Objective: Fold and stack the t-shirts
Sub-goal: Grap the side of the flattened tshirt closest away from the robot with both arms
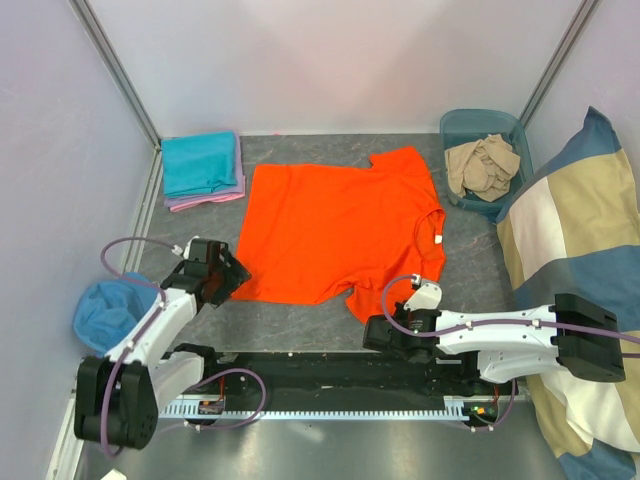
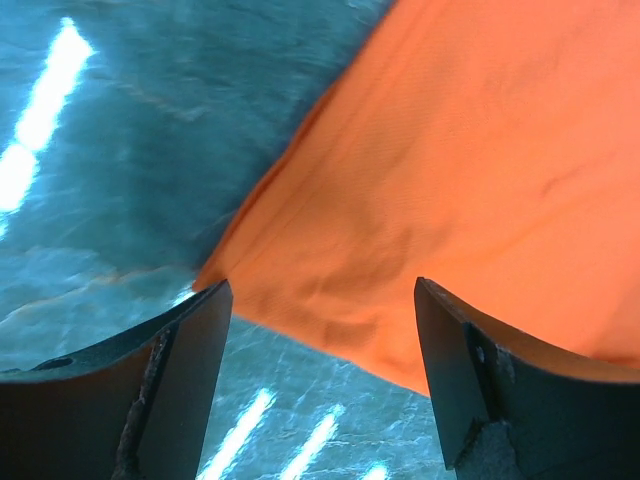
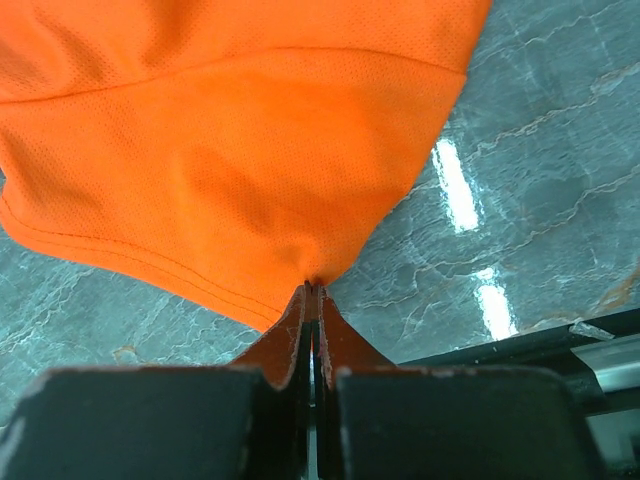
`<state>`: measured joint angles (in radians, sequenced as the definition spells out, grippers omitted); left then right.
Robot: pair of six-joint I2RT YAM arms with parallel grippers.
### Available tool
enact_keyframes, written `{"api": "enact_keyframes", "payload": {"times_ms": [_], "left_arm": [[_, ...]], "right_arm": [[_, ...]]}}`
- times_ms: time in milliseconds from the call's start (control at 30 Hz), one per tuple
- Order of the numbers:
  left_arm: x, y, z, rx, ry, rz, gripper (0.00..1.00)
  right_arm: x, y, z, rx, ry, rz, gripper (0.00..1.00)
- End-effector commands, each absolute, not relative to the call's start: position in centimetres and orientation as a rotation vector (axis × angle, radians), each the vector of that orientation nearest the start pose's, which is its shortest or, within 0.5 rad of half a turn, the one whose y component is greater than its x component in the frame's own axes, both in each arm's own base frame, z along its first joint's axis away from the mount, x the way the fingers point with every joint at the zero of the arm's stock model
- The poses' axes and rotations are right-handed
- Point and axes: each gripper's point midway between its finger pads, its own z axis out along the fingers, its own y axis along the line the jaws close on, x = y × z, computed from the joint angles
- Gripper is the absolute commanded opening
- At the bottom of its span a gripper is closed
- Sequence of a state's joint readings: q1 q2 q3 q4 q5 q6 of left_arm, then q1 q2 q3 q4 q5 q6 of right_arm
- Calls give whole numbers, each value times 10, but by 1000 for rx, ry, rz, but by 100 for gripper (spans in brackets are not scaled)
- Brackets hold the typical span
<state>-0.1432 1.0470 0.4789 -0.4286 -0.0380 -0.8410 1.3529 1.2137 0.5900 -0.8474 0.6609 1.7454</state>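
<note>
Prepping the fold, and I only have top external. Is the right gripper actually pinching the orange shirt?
Observer: Yes. The right wrist view shows the right gripper shut on a hemmed corner of the orange t-shirt.
Operator: And the left?
Observer: The left gripper is open, jaws wide apart, with another corner of the shirt showing between them, not pinched.
</note>
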Motion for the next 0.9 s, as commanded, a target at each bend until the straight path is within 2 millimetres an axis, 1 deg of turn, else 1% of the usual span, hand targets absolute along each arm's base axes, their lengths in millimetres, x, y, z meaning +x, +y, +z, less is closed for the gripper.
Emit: {"api": "enact_keyframes", "payload": {"times_ms": [0, 100, 200, 267, 433, 533, 633, 667, 733, 767, 867], "left_arm": [[218, -26, 43, -1045, 2312, -149, 80], [214, -16, 50, -1047, 2269, -101, 80], [207, -14, 45, -1059, 2285, -74, 79], [202, -14, 37, -1074, 2306, -66, 78], [199, -17, 24, -1082, 2357, -48, 75], [198, -17, 20, -1080, 2373, -45, 73], [198, -18, 18, -1076, 2378, -50, 66], [199, -19, 18, -1075, 2376, -53, 59], [198, -19, 15, -1076, 2382, -54, 53], [200, -20, 15, -1071, 2380, -60, 47], [202, -22, 13, -1062, 2393, -65, 38]], "right_arm": [[121, 170, 34, 491, 2390, 90, 0], [120, 173, 33, 470, 2399, 96, 0], [121, 175, 32, 453, 2402, 105, 0], [121, 175, 32, 447, 2401, 116, 0], [122, 174, 33, 459, 2398, 143, 0], [121, 172, 32, 472, 2396, 151, 0], [121, 171, 31, 478, 2397, 156, 0], [121, 171, 30, 477, 2397, 154, 0], [121, 170, 30, 477, 2399, 154, 0], [121, 170, 30, 481, 2399, 154, 0], [120, 170, 29, 482, 2402, 157, 0]]}}
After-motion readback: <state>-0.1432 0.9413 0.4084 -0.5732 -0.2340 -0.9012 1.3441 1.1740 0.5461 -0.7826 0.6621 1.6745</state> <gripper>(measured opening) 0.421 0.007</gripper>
